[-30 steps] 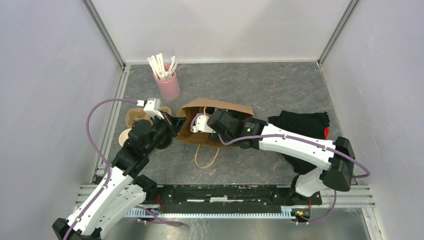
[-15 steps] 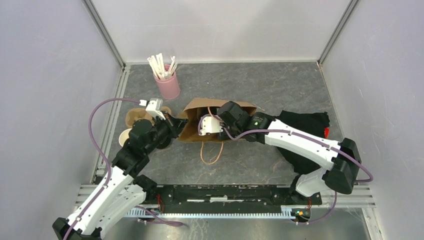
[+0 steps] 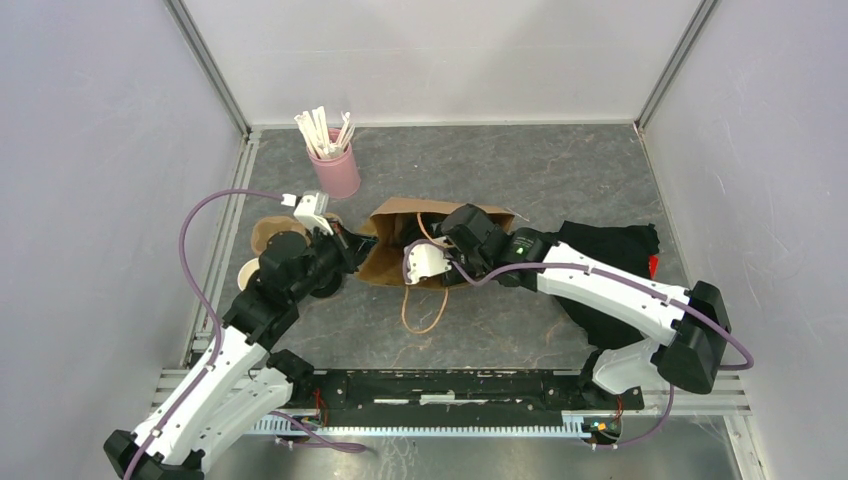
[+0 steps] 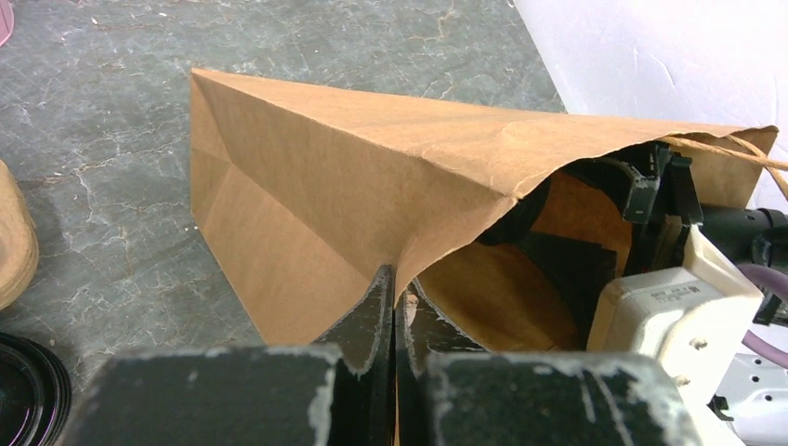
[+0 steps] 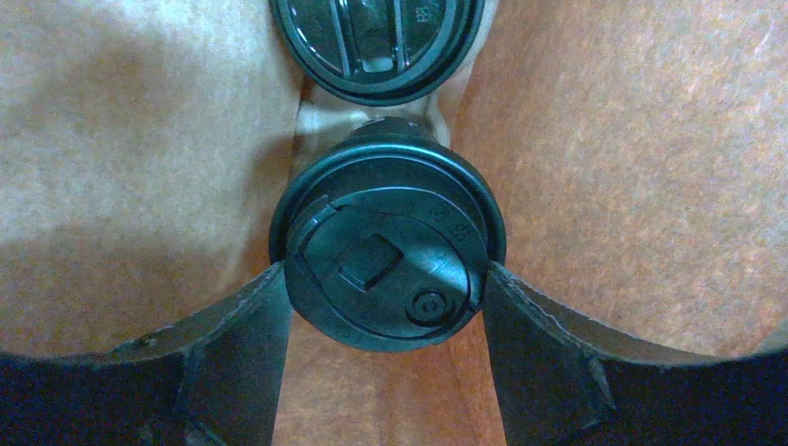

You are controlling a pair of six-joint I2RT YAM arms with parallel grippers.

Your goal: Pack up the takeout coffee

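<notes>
Across the work cell we record a grey stone-patterned table [image 3: 560, 170], enclosed by plain pale walls [image 3: 450, 60] on the far, left and right sides. At its middle a brown paper bag [image 3: 378, 262] stands upright. A pink cup of white sticks [image 3: 337, 172] stands far left of the bag, and a crumpled black cloth [image 3: 610, 245] lies just right of it.

From above, the right arm largely hides the bag's contents. Only the right wrist view shows them. A takeout coffee [image 5: 372, 251] sits inside the bag, its round black plastic lid facing the camera. A second lidded takeout coffee [image 5: 376, 42] sits just beyond it. The right gripper [image 5: 386, 279] has its fingers apart, one at each side of the nearer lid; we cannot tell whether they press it. The left wrist view shows the left gripper [image 4: 394, 288] pinched together on the edge of the bag's mouth.
</notes>
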